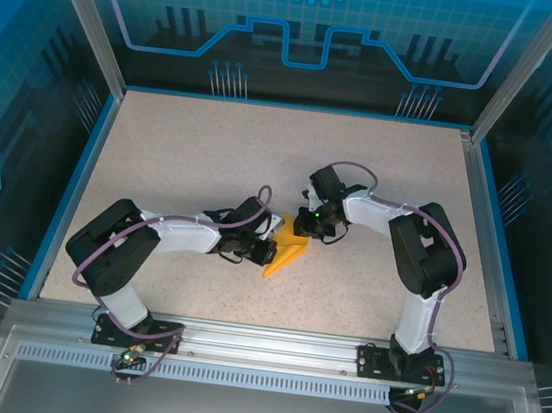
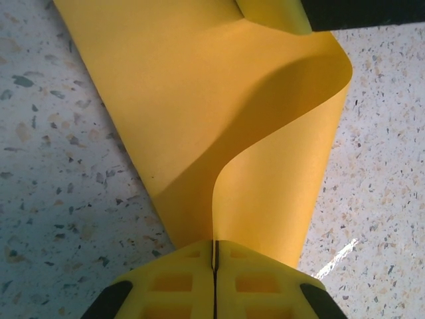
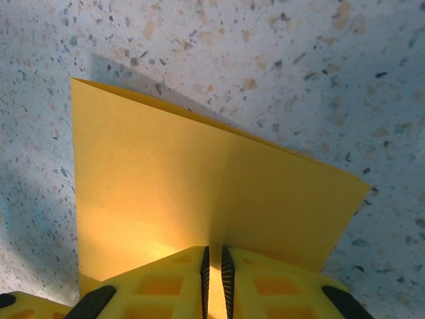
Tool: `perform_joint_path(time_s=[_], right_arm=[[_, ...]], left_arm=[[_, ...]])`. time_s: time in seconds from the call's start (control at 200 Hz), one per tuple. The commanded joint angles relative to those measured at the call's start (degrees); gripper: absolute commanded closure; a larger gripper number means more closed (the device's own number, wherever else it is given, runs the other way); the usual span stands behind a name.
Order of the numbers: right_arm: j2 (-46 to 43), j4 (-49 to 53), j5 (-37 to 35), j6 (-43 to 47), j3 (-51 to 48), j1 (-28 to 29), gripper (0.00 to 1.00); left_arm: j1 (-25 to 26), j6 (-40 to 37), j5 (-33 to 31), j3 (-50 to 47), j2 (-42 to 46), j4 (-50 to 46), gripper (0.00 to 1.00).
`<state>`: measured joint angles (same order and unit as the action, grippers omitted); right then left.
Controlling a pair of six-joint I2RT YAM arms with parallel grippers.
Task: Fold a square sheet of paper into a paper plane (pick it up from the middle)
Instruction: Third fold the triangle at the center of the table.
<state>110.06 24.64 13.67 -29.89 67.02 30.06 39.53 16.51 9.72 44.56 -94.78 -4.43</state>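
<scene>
Only the left jaws are pinched nearly together on the thin orange-yellow sheet of paper (image 1: 287,255), just below the overhead frame's middle, between the left gripper (image 1: 265,249) and the right gripper (image 1: 311,227). Left wrist view: the sheet curls limply up-frame from the pinch, so it is probably light and floppy. Right wrist view: doubled layers rise from bottom centre. Gripping near a crease looks safest, since the paper could slip or tear.

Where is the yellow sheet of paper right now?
In the top view the sheet of paper is near the middle of the table, gripped by the left hand on its left, with the right hand still partly open on its right.
</scene>
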Motion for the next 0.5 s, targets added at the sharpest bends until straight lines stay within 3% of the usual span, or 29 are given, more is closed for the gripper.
perform_joint_path(time_s=[0.0, 0.3, 0.495], right_arm=[[2.03, 1.55, -0.94, 0.71, -0.22, 0.29, 0.83], [-2.07, 1.45, 1.02, 0.62, 0.80, 0.17, 0.83], [-12.53, 0.27, 0.12, -0.93, -1.79, -1.94, 0.81]], left_arm=[[-0.35, -0.73, 0.30, 0.63, -0.90, -0.60, 0.93], [-0.34, -0.78, -0.22, -0.32, -2.83, -0.37, 0.93], [-0.37, -0.52, 0.21, -0.78, -3.09, -0.01, 0.94]])
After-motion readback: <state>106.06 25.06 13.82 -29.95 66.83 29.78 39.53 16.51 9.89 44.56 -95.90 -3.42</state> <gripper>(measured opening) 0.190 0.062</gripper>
